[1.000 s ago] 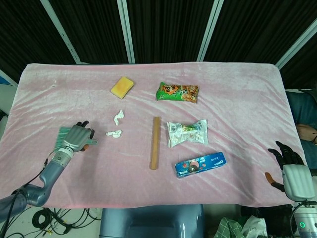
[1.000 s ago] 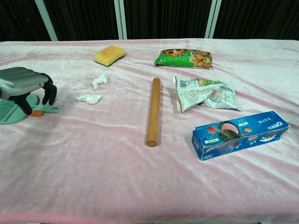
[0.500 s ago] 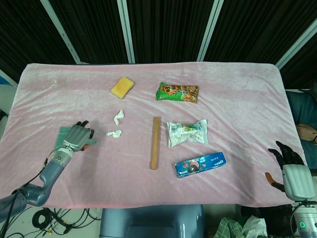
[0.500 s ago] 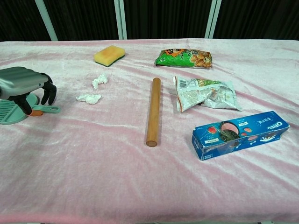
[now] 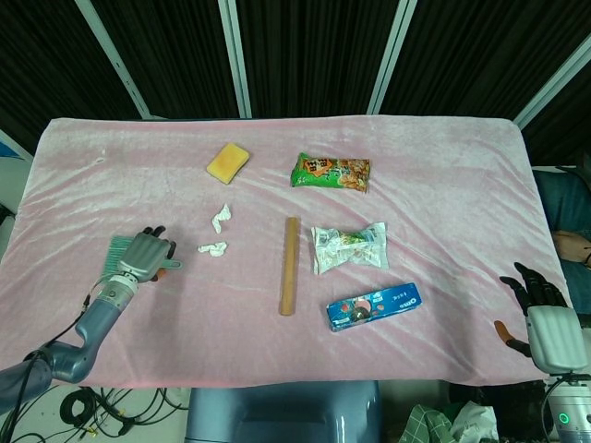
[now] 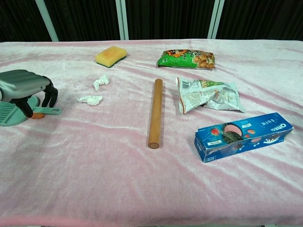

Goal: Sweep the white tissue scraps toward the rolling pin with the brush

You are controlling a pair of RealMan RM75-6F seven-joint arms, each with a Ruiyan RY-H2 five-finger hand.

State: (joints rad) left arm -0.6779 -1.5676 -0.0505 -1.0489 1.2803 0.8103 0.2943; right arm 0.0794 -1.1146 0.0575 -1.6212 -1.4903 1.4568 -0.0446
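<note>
Smooth wooden rolling pin (image 6: 154, 113) on matt pink velvety cloth (image 6: 94, 161).

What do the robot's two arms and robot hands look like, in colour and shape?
The left robot hand has a smooth silver-grey back shell and black fingers, with an orange tip on the thumb. Its arm is blue-grey and rounded, with a pale ring at the wrist. The right robot hand looks the same: grey shell, black fingers, orange thumb tip. A green light glows on its arm below it.
</note>
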